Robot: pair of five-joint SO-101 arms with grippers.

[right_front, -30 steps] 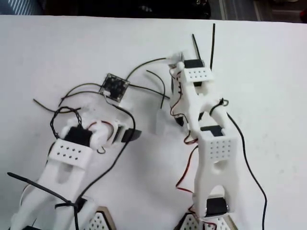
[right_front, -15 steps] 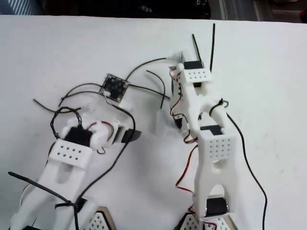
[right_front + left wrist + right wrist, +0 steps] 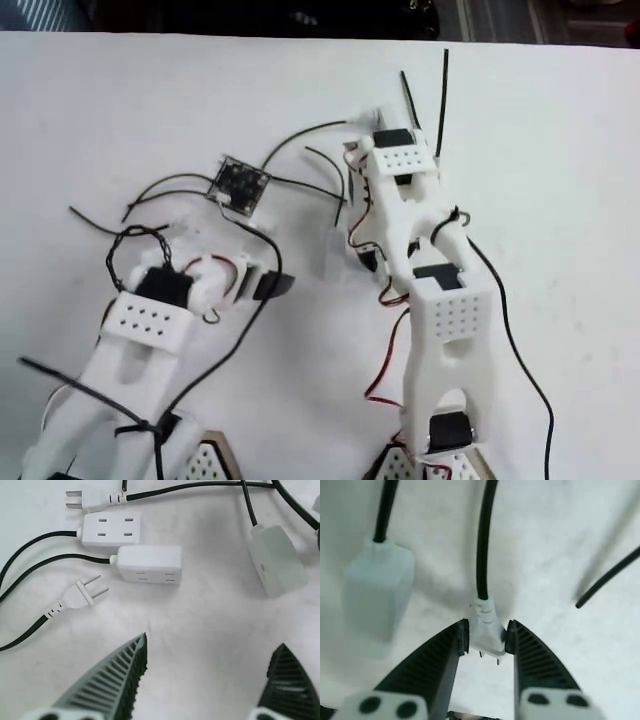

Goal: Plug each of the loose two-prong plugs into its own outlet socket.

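Mid-table, with open table (image 3: 570, 150) to its right, the extended right gripper (image 3: 487, 627) clamps a white plug (image 3: 487, 636); the left gripper (image 3: 213, 640), fingers apart, hovers beside a loose plug (image 3: 80, 594) and an outlet block (image 3: 148, 563).

A white tabletop (image 3: 560, 120), brightly lit, with a dark strip of room (image 3: 250, 15) beyond its far edge

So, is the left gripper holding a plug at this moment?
No, the left gripper is open and empty, and the nearest plug lies apart from it.
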